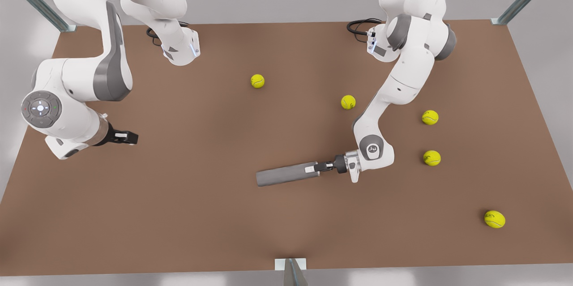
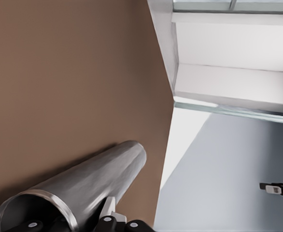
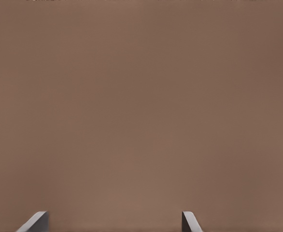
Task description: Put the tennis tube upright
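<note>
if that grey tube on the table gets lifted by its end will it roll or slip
Probably apt to roll: the tennis tube is a smooth cylinder lying on its side on the flat table. Its metallic-looking wall looks stiff, so it should pivot as one piece. The left gripper sits at the tube's open rim, off-centre, so slipping in the grip seems possible. The right gripper waits apart, open.

No readable text, label or number stands on anything here; the tennis balls (image 1: 257,81) carry dark marks too small to make out.
</note>
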Available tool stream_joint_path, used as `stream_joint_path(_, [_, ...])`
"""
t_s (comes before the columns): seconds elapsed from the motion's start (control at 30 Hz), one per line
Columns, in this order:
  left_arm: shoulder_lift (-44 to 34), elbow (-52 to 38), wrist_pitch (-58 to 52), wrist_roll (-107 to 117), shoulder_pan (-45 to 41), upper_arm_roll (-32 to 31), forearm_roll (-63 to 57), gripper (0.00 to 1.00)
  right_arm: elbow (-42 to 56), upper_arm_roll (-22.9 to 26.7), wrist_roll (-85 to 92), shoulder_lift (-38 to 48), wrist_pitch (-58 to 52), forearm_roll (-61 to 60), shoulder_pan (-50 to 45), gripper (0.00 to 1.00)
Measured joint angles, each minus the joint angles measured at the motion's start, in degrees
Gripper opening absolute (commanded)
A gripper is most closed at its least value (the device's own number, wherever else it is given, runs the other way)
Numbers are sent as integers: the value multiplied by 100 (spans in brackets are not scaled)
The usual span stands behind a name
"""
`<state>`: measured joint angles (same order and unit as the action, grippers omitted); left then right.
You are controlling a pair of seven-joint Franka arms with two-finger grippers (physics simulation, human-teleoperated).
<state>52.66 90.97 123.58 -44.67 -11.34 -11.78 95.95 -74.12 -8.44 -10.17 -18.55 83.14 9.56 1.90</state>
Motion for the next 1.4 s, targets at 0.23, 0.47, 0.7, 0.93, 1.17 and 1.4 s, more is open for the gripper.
stream_joint_path(0.23, [-270, 214, 1, 47, 0, 35, -136, 26, 102, 10, 25, -1, 9, 7, 294, 100])
stream_joint_path(0.47, [-541, 273, -7, 769, 8, 41, -462, 21, 135, 1, 15, -17, 18, -24, 265, 100])
stream_joint_path(0.7, [-874, 429, -111, 1134, 18, 112, -885, 21, 135, 1, 15, -27, 18, -48, 246, 100])
stream_joint_path(0.93, [-1166, 502, -104, 1762, 28, 208, -1274, 21, 131, -8, 6, -36, 26, -43, 233, 100])
stream_joint_path(1.17, [-1315, 492, -112, 2175, 28, 297, -1878, 21, 134, -17, 15, -35, 35, -54, 254, 100])
stream_joint_path(1.4, [-1500, 492, -185, 2624, 56, 355, -2300, 21, 126, -26, 6, -36, 35, -62, 223, 100])
